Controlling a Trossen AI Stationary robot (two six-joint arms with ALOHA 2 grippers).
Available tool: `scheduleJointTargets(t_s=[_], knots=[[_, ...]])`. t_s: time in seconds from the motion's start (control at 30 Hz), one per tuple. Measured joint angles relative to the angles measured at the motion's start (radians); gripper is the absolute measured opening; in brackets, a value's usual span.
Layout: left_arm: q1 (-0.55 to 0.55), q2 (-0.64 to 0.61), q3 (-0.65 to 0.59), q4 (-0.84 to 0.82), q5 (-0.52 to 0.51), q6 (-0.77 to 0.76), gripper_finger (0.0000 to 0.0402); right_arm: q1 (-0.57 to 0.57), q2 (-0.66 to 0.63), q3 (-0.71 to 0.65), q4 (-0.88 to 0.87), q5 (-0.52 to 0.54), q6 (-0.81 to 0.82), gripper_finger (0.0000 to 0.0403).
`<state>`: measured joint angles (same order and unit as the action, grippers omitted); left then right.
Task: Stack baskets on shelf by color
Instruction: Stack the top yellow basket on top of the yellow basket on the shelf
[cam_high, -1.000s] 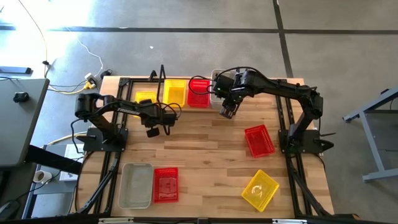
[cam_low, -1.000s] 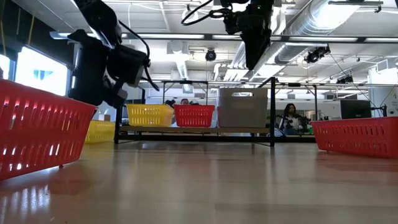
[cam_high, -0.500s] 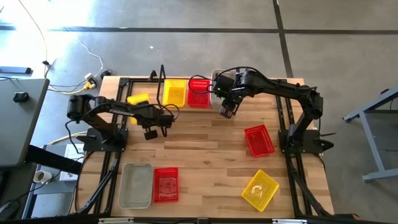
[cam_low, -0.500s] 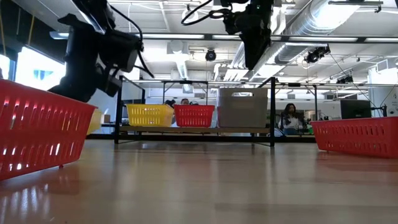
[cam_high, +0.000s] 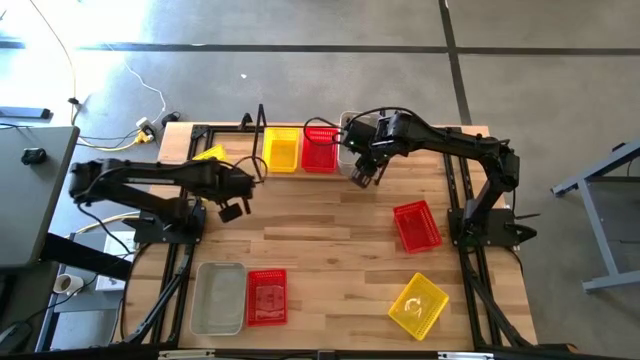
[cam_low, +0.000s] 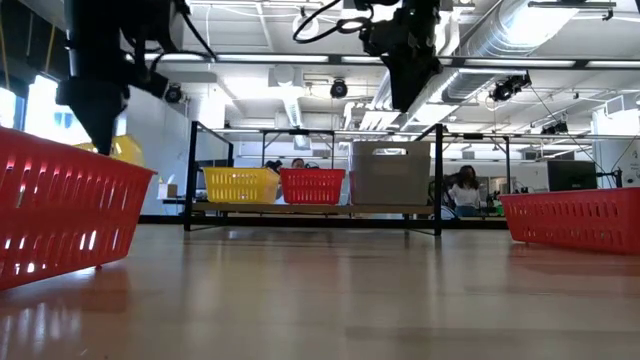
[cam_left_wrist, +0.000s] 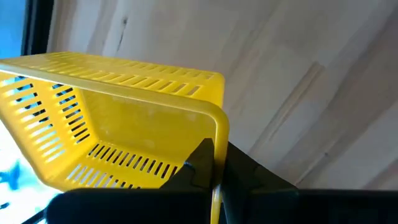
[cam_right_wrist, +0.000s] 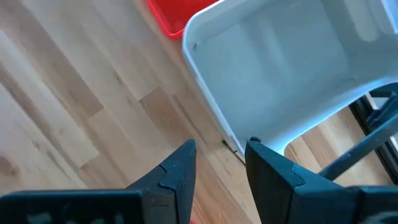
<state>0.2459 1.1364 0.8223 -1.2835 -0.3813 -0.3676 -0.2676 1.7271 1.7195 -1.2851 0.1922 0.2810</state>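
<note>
The left pincer (cam_left_wrist: 208, 177) is pinching a yellow basket's (cam_left_wrist: 118, 124) rim, lifting it beside the shelf (cam_high: 255, 125) (a thin-edge grip): level it first. The right pincer (cam_high: 361, 178), spread, is hovering near the grey basket (cam_right_wrist: 292, 81).

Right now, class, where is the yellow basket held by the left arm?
The yellow basket hangs from the left end effector, lifted beyond the shelf's left end.
</note>
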Motion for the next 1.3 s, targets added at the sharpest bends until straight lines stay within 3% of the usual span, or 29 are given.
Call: scheduleJointTargets(t_s=[0.27,0.63,0.97,1.3], knots=[[0.0,-0.125,0.099,0.004,-0.068,0.038,0.0002,0.0,0.0,0.0,0.022,0.044,0.035,0.0124],[0.002,-0.108,0.361,0.046,-0.169,0.215,0.0001,0.0,0.0,0.0,0.055,0.112,0.057,0.0124],[0.044,0.04,0.554,0.192,-0.172,0.534,0.0001,0.0,0.0,0.0,0.058,0.217,0.112,0.0124],[0.09,0.27,0.645,0.189,-0.123,0.648,0.0001,-0.002,0.0,0.0,0.06,0.278,0.175,0.0124]])
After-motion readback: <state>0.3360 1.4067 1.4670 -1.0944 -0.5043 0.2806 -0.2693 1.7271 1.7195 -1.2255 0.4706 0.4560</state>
